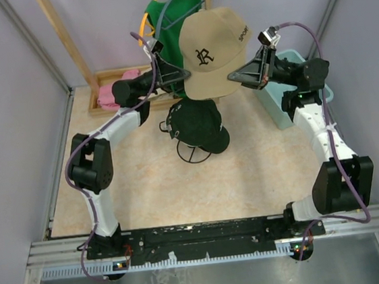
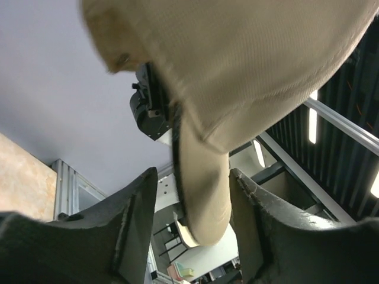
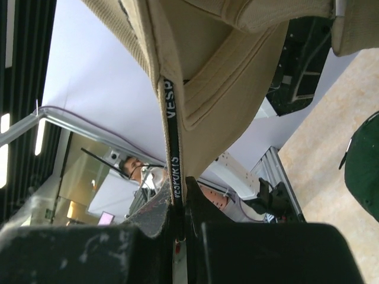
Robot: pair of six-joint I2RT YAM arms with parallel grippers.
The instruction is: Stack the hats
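Tan cap (image 1: 211, 55) held high between upreaching arms; right tool (image 1: 231, 78) clamped on edge, left tool (image 1: 184, 75) released, straddling brim.

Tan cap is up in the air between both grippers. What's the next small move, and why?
Probably close the left gripper on the brim: its jaws stand open around it, while the right gripper alone pinches the tan cap at its rim. The right arm could then let go of the cap.
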